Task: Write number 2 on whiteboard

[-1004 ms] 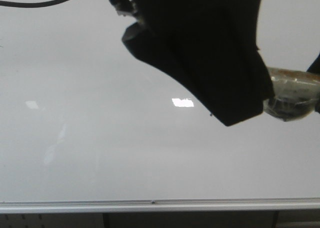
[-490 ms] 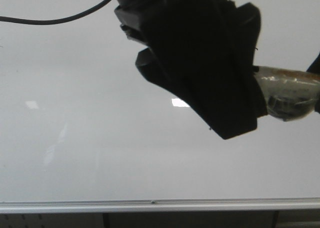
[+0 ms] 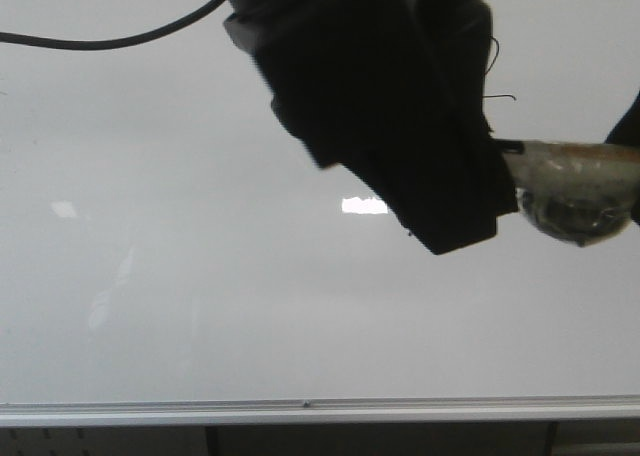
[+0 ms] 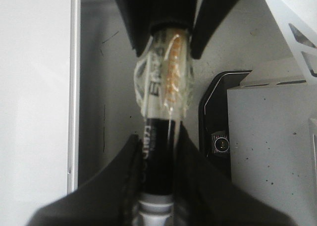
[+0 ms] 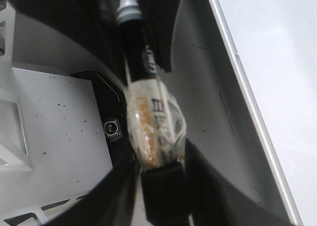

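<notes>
The whiteboard fills the front view, with a silver bottom rail. My left gripper is a large dark shape at top centre. It is shut on a black marker whose tape-wrapped barrel runs to the right edge. There a dark finger of my right gripper shows. In the left wrist view my left gripper clamps the marker near its white end. In the right wrist view my right gripper closes on the marker's black end. Thin black strokes show beside the left gripper; whether they are the number 2 I cannot tell.
A black cable crosses the board's upper left. Both wrist views show the board's silver edge. They also show a speckled pale panel with a black device below the marker.
My left gripper has turned and shifted up and a little left. The taped marker end has stayed at about the same height. More of the thin black strokes beside the gripper now shows.
</notes>
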Robot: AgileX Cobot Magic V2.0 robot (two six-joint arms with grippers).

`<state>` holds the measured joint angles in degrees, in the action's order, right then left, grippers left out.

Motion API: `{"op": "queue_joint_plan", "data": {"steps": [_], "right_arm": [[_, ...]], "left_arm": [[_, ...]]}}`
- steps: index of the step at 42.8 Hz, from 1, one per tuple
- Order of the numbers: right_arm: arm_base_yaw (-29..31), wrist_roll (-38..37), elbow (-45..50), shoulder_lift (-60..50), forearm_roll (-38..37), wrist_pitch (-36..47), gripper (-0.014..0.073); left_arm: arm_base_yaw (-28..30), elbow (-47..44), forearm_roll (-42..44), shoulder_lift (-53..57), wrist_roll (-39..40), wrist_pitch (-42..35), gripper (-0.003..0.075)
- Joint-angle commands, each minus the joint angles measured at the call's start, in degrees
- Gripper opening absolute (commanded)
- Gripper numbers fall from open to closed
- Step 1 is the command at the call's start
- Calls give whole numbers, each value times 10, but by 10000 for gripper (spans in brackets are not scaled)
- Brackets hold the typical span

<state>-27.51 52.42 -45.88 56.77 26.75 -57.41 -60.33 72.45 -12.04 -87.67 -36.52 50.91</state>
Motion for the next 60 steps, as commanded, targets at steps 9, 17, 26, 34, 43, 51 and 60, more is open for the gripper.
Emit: {"op": "queue_joint_plan", "data": {"steps": [9,17,26,34,43,51,60], "right_arm": [[36,-62,-19,-26,-3,12,519],[97,-193,-19,-78,-84,12,518],[169,-307,-19,-133,-147,12,518],[188,-309,-16,-140,-147,8,518],[188,-309,-16,-140,-147,11,518],[188,-309,-16,-140,-147,11,518],[188,-309,-16,-140,-147,12,518]], "left_arm": [[0,19,16,28,39,-10,8],[0,19,148,54,160,20,8],[13,19,282,113,337,69,8],[97,15,290,183,434,71,8],[216,-17,290,275,455,60,8],[329,-79,290,341,507,-10,8],[428,-158,290,356,529,-125,8]]}}
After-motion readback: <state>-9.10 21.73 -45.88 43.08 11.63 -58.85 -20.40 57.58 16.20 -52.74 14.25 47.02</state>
